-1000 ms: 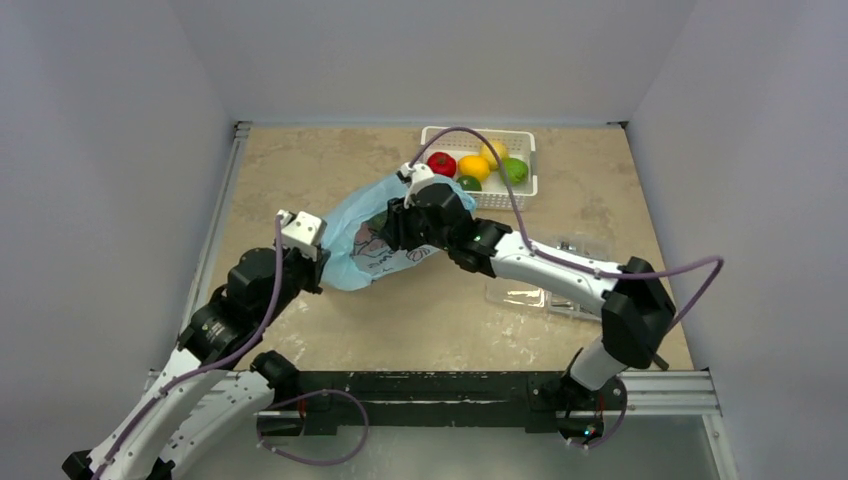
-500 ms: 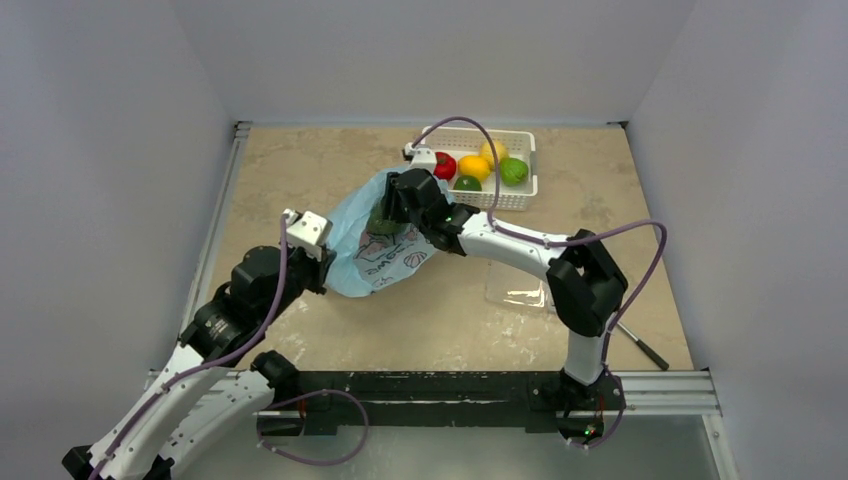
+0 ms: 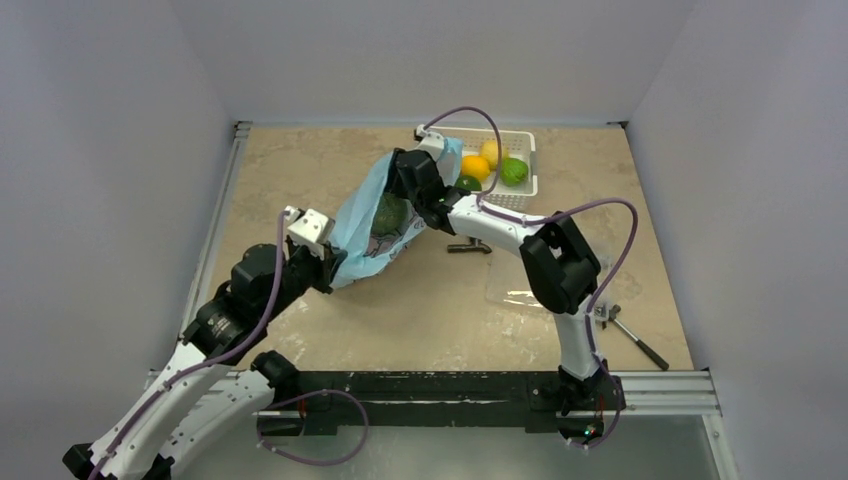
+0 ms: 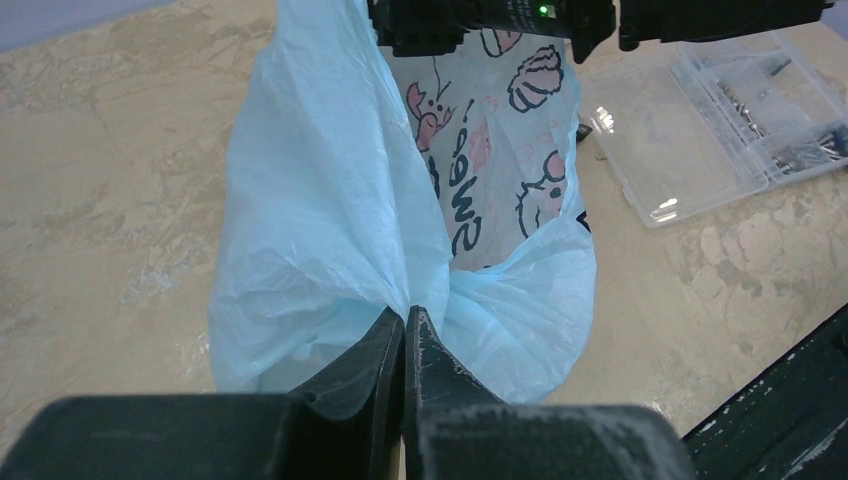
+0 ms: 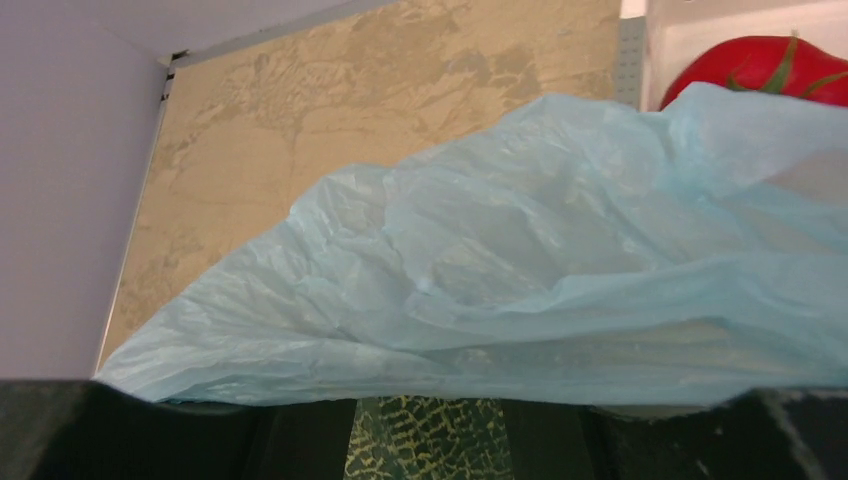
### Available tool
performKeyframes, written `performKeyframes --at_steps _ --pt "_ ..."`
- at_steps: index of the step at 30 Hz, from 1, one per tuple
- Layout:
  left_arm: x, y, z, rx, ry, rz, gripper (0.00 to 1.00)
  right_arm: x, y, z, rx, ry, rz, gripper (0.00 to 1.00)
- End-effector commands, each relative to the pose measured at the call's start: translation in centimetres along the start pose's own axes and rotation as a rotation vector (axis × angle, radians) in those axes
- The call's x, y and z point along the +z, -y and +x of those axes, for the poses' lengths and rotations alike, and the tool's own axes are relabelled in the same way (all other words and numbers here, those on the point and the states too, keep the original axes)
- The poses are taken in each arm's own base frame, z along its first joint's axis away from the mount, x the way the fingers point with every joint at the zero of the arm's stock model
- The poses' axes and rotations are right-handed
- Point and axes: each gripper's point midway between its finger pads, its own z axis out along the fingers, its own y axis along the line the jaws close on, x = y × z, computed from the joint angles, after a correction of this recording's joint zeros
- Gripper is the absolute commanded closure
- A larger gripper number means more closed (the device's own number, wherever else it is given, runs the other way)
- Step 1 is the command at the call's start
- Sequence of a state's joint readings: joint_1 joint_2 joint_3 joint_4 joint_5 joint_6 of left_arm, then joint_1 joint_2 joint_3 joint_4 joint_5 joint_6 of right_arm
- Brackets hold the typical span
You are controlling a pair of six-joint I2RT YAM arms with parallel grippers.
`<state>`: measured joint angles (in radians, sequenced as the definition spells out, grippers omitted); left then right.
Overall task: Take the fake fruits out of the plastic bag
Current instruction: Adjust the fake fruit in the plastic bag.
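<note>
The bag (image 3: 365,238) hangs above the table (image 3: 290,170), pulled taut on a slant between the two arms. Its low end is near the left arm and its high end is by the basket (image 3: 505,201). One fruit is in it, the bumpy green ball (image 3: 388,216), showing through the open mouth about halfway up.

The left gripper (image 4: 405,335) is pinched tight on a gathered fold at the low end, probably anchoring the bag so it cannot follow the ball. The right gripper (image 5: 430,445) is pushed in at the high end. Its wrist view shows the ball's crackled skin between dark fingers (image 5: 250,440) with plastic draped over them, but I cannot tell whether they clamp the ball.

In the basket lie an orange (image 3: 475,167), lemon (image 3: 491,150), limes (image 3: 514,171) and tomato (image 5: 760,62), so this looks like the last fruit. A clear parts box (image 4: 700,130) lies apart.
</note>
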<state>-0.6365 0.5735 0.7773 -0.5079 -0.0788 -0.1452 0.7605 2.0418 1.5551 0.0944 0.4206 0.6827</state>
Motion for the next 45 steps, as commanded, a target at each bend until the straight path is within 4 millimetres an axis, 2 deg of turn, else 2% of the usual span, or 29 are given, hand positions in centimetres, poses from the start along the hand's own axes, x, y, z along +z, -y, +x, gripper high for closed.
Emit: performKeyframes --at_steps 1,4,5,6,10,13,14,16,18,22,25,26,27,28,29,30,31,34,38,42,45 --pt "0.0 1.3 -2.0 -0.052 0.047 0.057 1.00 0.9 -3.8 -2.7 -0.007 0.038 -0.116 0.50" --pt "-0.1 1.1 -1.5 -0.086 0.007 0.032 1.00 0.5 -4.2 -1.6 -0.090 -0.025 -0.159 0.44" --pt "-0.1 0.8 -1.2 -0.103 -0.007 0.014 1.00 0.1 -4.5 -1.2 -0.125 -0.032 -0.195 0.33" --pt "-0.1 0.5 -0.7 -0.127 -0.029 -0.012 1.00 -0.2 -4.7 -0.4 -0.162 -0.057 -0.234 0.26" --pt "-0.3 -1.2 2.0 -0.235 -0.136 -0.153 1.00 -1.3 -4.8 3.8 -0.337 -0.197 -0.302 0.19" --pt "-0.6 -3.0 4.3 -0.287 -0.210 -0.291 1.00 -2.1 -3.7 6.6 -0.494 -0.210 -0.259 0.12" --pt "-0.8 -3.8 5.3 -0.315 -0.234 -0.356 1.00 -2.3 -2.8 7.6 -0.527 -0.230 -0.226 0.12" --pt "-1.2 -5.3 7.1 -0.373 -0.279 -0.488 1.00 -2.9 -1.2 9.2 -0.559 -0.275 -0.195 0.20" --pt "-1.6 -6.1 9.0 -0.394 -0.340 -0.576 1.00 -4.5 -0.4 10.8 -0.569 -0.312 -0.210 0.27" --pt "-1.7 -6.3 10.8 -0.438 -0.364 -0.621 1.00 -10.3 -1.5 14.6 -0.562 -0.377 -0.378 0.33" --pt "-1.4 -5.1 10.2 -0.451 -0.314 -0.512 1.00 -13.5 -1.8 14.5 -0.527 -0.348 -0.418 0.33" --pt "-1.4 -4.5 9.6 -0.449 -0.288 -0.453 0.95 -14.1 -1.8 14.1 -0.506 -0.332 -0.427 0.33" --pt "-1.4 -3.9 8.9 -0.448 -0.257 -0.400 0.86 -14.5 -1.8 13.2 -0.486 -0.305 -0.425 0.32" --pt "-1.6 -3.5 8.2 -0.450 -0.225 -0.368 0.63 -15.0 -2.2 12.2 -0.464 -0.274 -0.438 0.32" --pt "-1.9 -3.4 7.3 -0.450 -0.188 -0.349 0.51 -15.3 -2.5 11.7 -0.441 -0.260 -0.450 0.31" --pt "-2.3 -3.5 6.4 -0.441 -0.160 -0.337 0.41 -15.6 -2.7 11.0 -0.408 -0.240 -0.445 0.30" --pt "-2.6 -3.4 5.4 -0.423 -0.138 -0.319 0.37 -15.6 -2.9 10.3 -0.386 -0.218 -0.437 0.29" --pt "-3.1 -3.0 2.8 -0.348 -0.130 -0.280 0.30 -15.7 -2.7 8.3 -0.314 -0.162 -0.378 0.29" --pt "-1.9 -1.7 0.9 -0.242 -0.185 -0.199 0.26 -16.1 -2.4 6.5 -0.209 -0.109 -0.338 0.30" --pt "0.3 -0.6 1.4 -0.189 -0.243 -0.136 0.24 -16.2 -2.2 6.5 -0.121 -0.133 -0.324 0.30" --pt "1.3 -0.3 2.2 -0.151 -0.284 -0.111 0.24 -16.3 -2.7 7.0 -0.118 -0.161 -0.352 0.27"
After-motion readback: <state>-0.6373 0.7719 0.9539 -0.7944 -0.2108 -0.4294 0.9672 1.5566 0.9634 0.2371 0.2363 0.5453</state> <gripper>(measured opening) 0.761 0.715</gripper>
